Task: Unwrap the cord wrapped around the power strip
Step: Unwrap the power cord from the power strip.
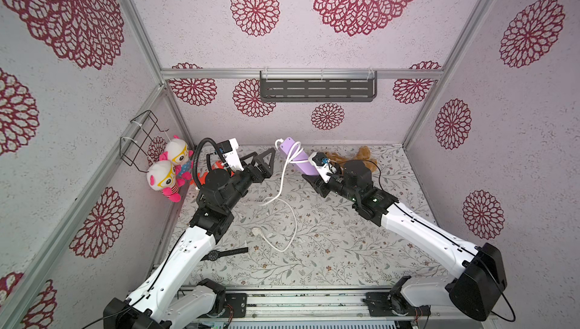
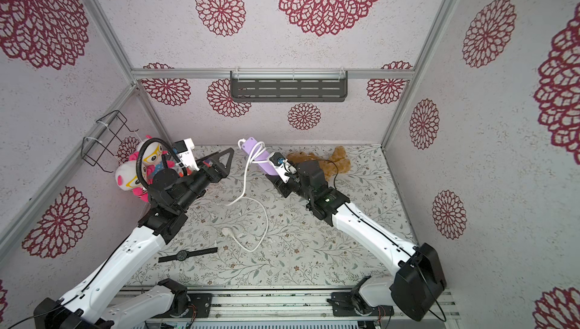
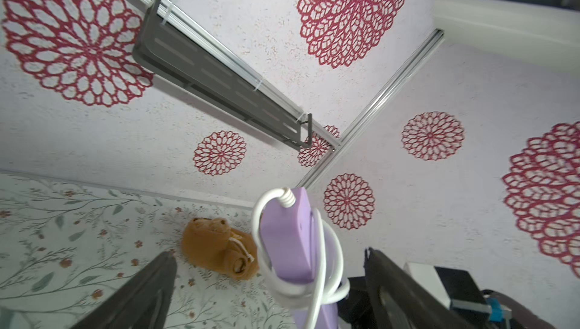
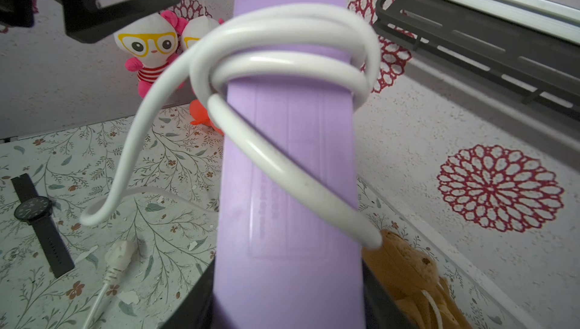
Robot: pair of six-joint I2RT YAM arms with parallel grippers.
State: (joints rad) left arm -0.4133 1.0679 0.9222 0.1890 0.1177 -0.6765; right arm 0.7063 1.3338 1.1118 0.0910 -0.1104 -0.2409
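The lavender power strip (image 1: 303,162) (image 2: 266,164) is held tilted up off the table, its plain back filling the right wrist view (image 4: 282,186). My right gripper (image 1: 309,173) (image 2: 273,174) (image 4: 288,280) is shut on its lower end. The white cord (image 1: 284,180) (image 2: 244,180) (image 4: 282,61) loops a few times around the strip's upper half. From there it hangs to the table and ends in a plug (image 1: 256,231) (image 4: 120,253). My left gripper (image 1: 270,164) (image 2: 229,164) (image 3: 270,252) stands wide open just left of the strip (image 3: 285,239), holding nothing.
A black wristwatch (image 1: 216,254) (image 4: 34,211) lies near the front left. Behind my right wrist lies a brown teddy (image 1: 361,155) (image 3: 219,246). Two plush dolls (image 1: 169,167) hang by a wire basket (image 1: 141,136) on the left wall. A dark shelf (image 1: 317,87) is fixed to the back wall.
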